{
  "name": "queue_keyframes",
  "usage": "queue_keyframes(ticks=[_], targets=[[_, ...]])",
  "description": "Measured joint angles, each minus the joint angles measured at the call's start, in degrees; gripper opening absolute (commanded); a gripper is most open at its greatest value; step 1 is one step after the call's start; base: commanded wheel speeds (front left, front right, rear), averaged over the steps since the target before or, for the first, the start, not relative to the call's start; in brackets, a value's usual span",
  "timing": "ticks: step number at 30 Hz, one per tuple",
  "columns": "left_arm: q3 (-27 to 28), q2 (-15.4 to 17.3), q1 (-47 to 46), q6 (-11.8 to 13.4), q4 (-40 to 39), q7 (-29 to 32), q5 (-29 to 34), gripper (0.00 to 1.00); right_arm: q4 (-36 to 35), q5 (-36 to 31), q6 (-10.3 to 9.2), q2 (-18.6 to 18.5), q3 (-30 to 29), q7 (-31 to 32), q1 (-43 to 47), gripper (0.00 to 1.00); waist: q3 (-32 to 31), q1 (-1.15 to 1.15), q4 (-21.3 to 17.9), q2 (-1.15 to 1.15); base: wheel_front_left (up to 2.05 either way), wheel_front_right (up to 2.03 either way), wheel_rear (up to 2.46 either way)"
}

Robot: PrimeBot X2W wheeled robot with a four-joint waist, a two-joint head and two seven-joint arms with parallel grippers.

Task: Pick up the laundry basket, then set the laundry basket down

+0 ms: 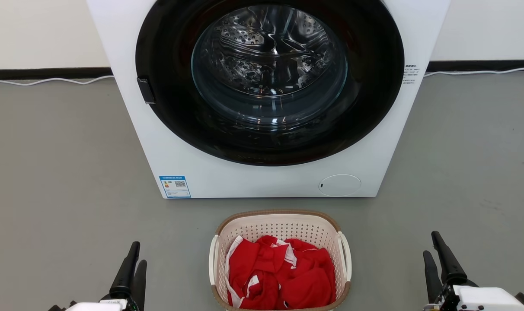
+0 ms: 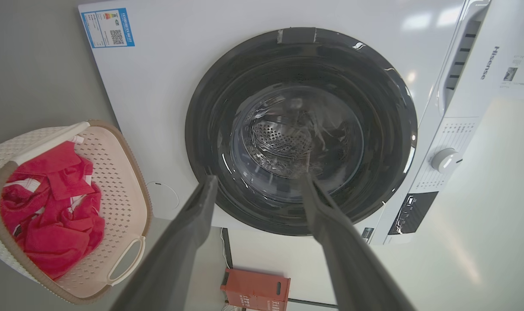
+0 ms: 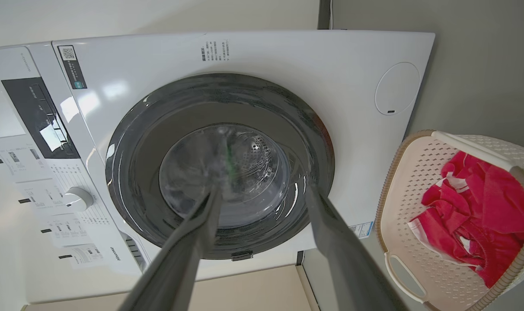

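Observation:
The laundry basket (image 1: 279, 226) stands on the grey floor just in front of the washing machine, cream and perforated with a brown rim and white loop handles on both sides. Red and white clothes lie inside it. It also appears at the left of the left wrist view, basket (image 2: 123, 181), and at the right of the right wrist view, basket (image 3: 400, 203). My left gripper (image 1: 137, 252) is open at the lower left, well apart from the basket. My right gripper (image 1: 430, 244) is open at the lower right, equally far off. Nothing is between either pair of fingers.
The white washing machine (image 1: 262, 177) with its dark round door shut fills the space behind the basket. A white cable (image 1: 50, 80) runs along the wall's base. A red box (image 2: 255, 289) stands by the machine in the left wrist view. Grey floor spreads to both sides.

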Motion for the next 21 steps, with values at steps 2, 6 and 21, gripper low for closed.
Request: queue_keyframes(ticks=[2,6,21], targets=[[-0.19,0.07,0.01,0.00,-0.12,-0.45,0.02,1.00,-0.24,-0.86,0.00,0.00,0.21,-0.38,0.03,1.00,-0.02,0.00,0.03,0.00,0.00,0.00,0.00],[-0.51,0.34,0.03,0.00,-0.48,-1.14,0.87,1.00,-0.70,-3.28,0.00,0.00,0.54,-0.99,0.50,1.00,-0.10,0.00,0.07,0.00,0.00,0.00,0.00],[-2.08,1.76,0.05,0.00,-0.31,-4.02,6.17,1.00,-1.68,-14.72,0.00,-0.03,1.47,-3.21,0.53,1.00,-0.61,-0.01,0.31,0.00,0.00,0.00,0.00]])
